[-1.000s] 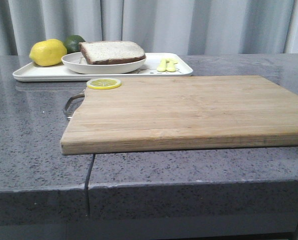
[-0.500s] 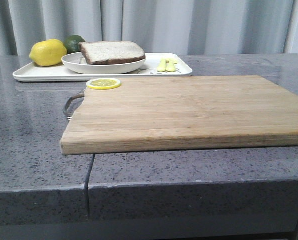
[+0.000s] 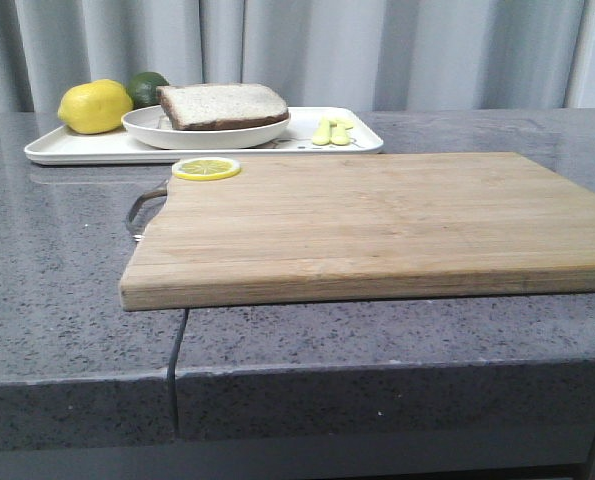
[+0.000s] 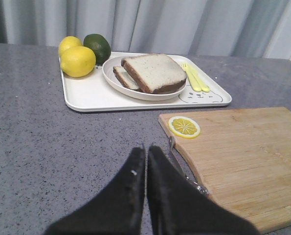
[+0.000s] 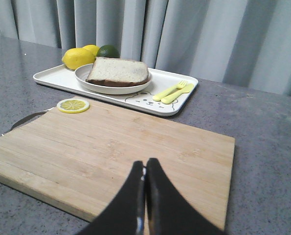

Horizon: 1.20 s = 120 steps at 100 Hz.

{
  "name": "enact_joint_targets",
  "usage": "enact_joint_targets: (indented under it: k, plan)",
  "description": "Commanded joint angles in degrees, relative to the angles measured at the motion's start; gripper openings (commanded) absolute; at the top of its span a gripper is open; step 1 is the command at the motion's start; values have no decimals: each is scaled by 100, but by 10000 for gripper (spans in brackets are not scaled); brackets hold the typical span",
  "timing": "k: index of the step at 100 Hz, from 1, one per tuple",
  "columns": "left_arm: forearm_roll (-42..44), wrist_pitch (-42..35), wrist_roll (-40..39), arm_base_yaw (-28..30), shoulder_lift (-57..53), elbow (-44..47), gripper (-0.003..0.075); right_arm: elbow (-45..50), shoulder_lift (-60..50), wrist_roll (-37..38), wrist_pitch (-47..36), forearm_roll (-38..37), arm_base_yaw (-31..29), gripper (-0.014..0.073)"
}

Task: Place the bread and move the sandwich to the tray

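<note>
The sandwich (image 3: 222,105) lies on a shallow round white plate (image 3: 207,136) that stands on the white tray (image 3: 77,148) at the back left. Its top bread (image 4: 155,72) is a pale slice with a brown crust, resting skewed on a lower slice (image 4: 121,77). My left gripper (image 4: 146,147) is shut and empty over the grey counter, beside the board's metal handle and well short of the tray (image 4: 86,100). My right gripper (image 5: 145,160) is shut and empty above the near part of the board, far from the sandwich (image 5: 118,72). Neither gripper shows in the front view.
A wooden cutting board (image 3: 377,220) with a metal handle (image 3: 142,208) fills the middle, a lemon slice (image 3: 207,168) on its far left corner. The tray also holds lemons (image 3: 95,106), a lime (image 3: 147,85) and a yellow fork and spoon (image 3: 333,131). Curtains hang behind.
</note>
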Motion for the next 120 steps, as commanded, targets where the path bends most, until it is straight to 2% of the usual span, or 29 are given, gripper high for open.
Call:
enact_joint_targets:
  k: [1,20,94,105,120]
  plan:
    - [-215,-479,24,7,-351,125,-20,-116,16,-43,-349,88,-30,-62]
    - [-230,-335,24,7,-831,473,-20,-116,16,-43,-317,93,-30,-62]
    - [-230,-346,24,7,-828,730,-20,-116,16,-43,-290,93,-30,-62]
    - [97,-935,24,7,-852,913,-20,-116,16,-43,-290,93,-30,-62]
    - [39,-1626,24,7,-1035,1353,-20,-116,16,-43,-290,93,-30,-62]
